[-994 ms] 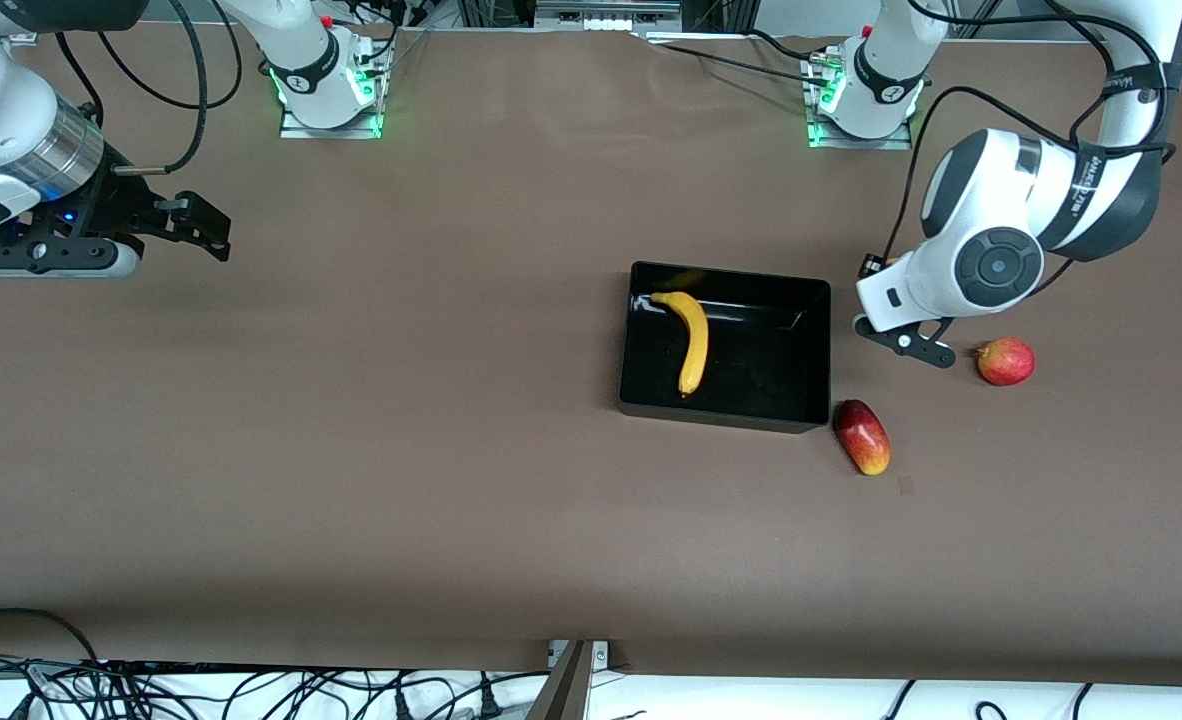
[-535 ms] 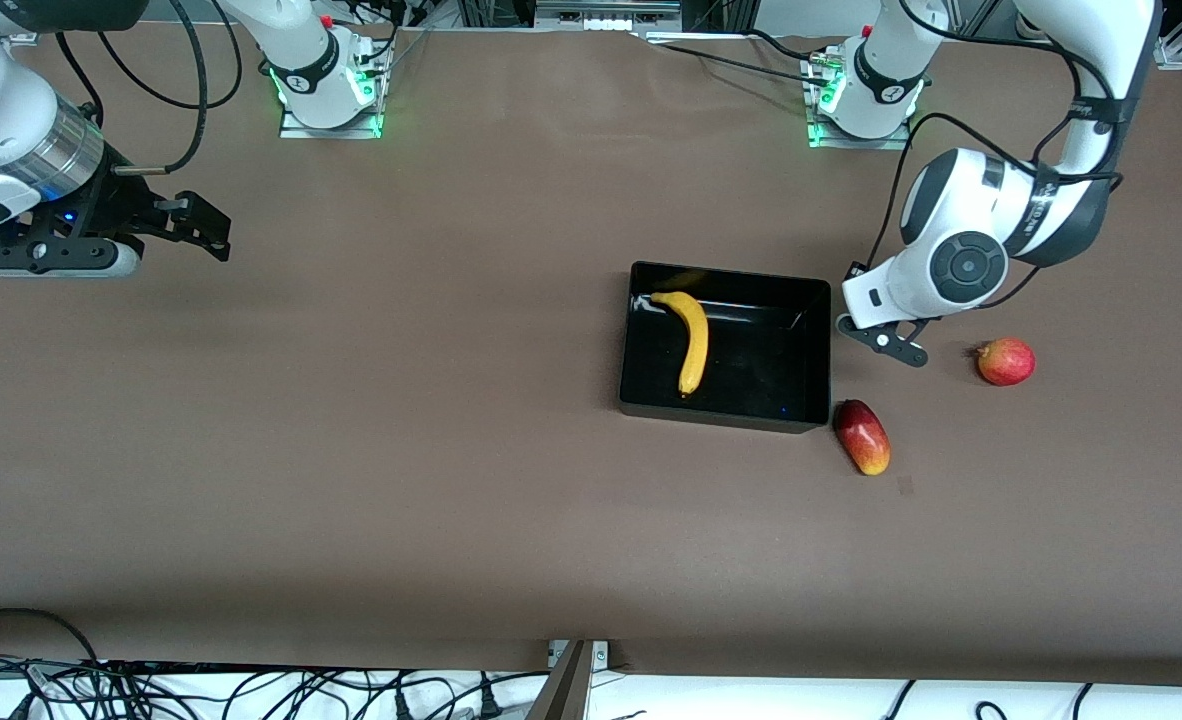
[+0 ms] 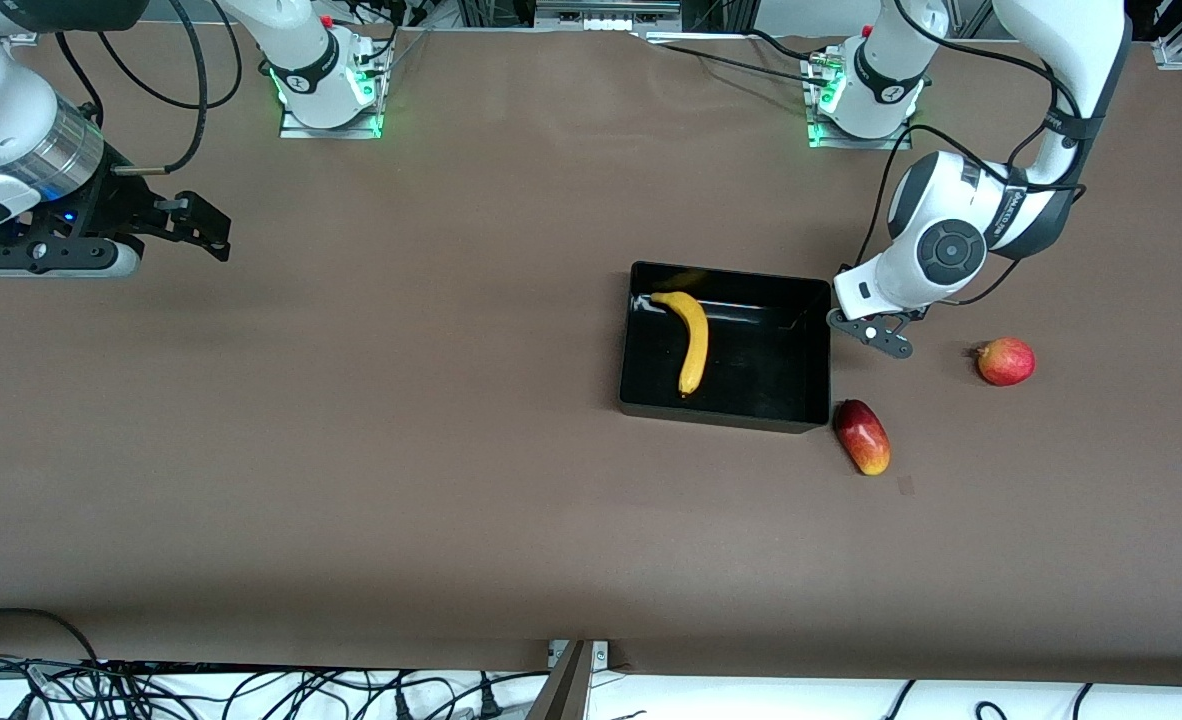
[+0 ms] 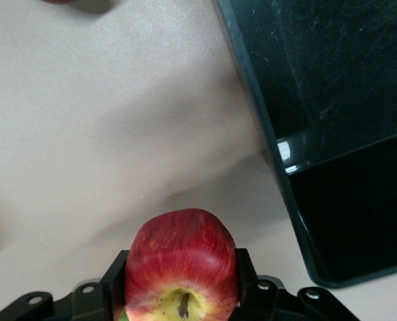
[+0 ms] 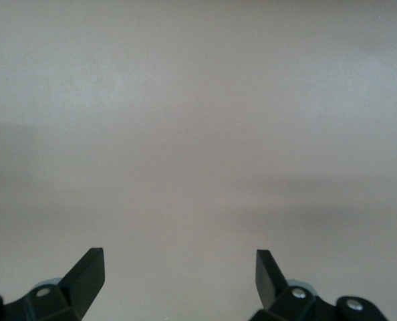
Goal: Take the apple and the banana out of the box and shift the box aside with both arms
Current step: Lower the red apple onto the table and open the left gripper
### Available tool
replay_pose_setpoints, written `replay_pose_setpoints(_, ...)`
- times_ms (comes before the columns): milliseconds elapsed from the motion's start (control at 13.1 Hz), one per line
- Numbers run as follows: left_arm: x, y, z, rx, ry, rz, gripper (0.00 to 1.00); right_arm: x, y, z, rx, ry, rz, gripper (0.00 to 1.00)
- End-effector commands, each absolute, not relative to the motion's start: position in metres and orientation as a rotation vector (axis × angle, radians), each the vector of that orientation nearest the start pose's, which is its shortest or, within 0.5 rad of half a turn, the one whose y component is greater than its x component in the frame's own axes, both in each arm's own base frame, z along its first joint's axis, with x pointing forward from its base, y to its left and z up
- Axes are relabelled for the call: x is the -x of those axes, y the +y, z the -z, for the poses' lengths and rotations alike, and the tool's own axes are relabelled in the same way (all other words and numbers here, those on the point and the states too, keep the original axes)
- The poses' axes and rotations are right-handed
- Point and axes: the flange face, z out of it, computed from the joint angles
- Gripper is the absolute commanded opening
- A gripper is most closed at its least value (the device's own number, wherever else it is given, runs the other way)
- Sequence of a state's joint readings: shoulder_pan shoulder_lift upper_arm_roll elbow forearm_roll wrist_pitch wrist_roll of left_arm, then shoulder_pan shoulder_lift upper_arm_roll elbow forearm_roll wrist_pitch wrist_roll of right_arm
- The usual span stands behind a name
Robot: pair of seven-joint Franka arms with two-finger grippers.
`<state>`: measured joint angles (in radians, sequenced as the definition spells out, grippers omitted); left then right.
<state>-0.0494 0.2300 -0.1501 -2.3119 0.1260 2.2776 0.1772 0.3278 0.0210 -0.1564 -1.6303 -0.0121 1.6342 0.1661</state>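
Observation:
The black box [image 3: 823,345] sits on the table with the yellow banana [image 3: 692,340] lying inside it. My left gripper [image 3: 873,334] is shut on a red-yellow apple [image 4: 182,262] and holds it over the table just outside the box's end wall [image 4: 262,127], toward the left arm's end. The apple is hidden under the arm in the front view. The red-yellow mango [image 3: 862,436] lies on the table by the box's corner nearest the front camera. A round red fruit [image 3: 1005,361] lies farther toward the left arm's end. My right gripper [image 3: 201,226] is open and empty and waits over bare table [image 5: 178,271].
The arm bases [image 3: 323,85] stand along the table's edge farthest from the front camera. Cables [image 3: 251,690] hang below the table edge nearest the front camera. Brown table surface [image 3: 401,420] stretches between the box and the right gripper.
My left gripper has moved with the apple from beside the round red fruit toward the box's end wall. The right arm has not moved.

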Motion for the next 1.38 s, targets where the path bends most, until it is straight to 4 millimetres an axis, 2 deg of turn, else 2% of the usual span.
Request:
replay_pose_setpoints(0, -0.480, -0.088, -0.213, 2.969, 0.747, -0.362, 0.28, -0.559, 0.093, -0.595, 3.168, -0.024, -0.010, 1.00)
replay_pose_setpoints(459, -0.478, -0.085, -0.201, 2.977, 0.741, -0.360, 0.32, -0.559, 0.094, -0.595, 3.168, -0.029, -0.010, 1.00)
replay_pose_setpoints(612, -0.477, -0.084, -0.200, 2.977, 0.736, -0.363, 0.41, -0.559, 0.094, -0.595, 3.168, -0.029, -0.010, 1.00)
replay_pose_setpoints(688, -0.478, -0.083, -0.202, 2.978, 0.734, -0.358, 0.63, -0.559, 0.094, -0.595, 3.168, -0.027, -0.010, 1.00)
replay_pose_setpoints(765, -0.478, -0.083, -0.205, 2.976, 0.733, -0.358, 1.00, -0.559, 0.094, -0.595, 3.168, -0.029, -0.010, 1.00)
replay_pose_setpoints(841, -0.479, -0.082, -0.211, 2.975, 0.728, -0.351, 1.00, -0.559, 0.094, -0.595, 3.168, -0.027, -0.010, 1.00)
replay_pose_setpoints(918, -0.480, -0.081, -0.219, 2.969, 0.724, -0.363, 1.00, -0.559, 0.093, -0.595, 3.167, -0.024, -0.010, 1.00)
replay_pose_setpoints(1071, -0.488, -0.080, -0.253, 2.956, 0.702, -0.367, 1.00, -0.559, 0.094, -0.595, 3.168, -0.029, -0.010, 1.00)
replay_pose_setpoints(1224, -0.507, -0.080, -0.301, 2.951, 0.656, -0.408, 1.00, -0.559, 0.095, -0.595, 3.168, -0.029, -0.010, 1.00)
replay_pose_setpoints(1300, -0.520, -0.087, -0.328, 2.952, 0.639, -0.428, 1.00, -0.559, 0.095, -0.595, 3.168, -0.031, -0.010, 1.00)
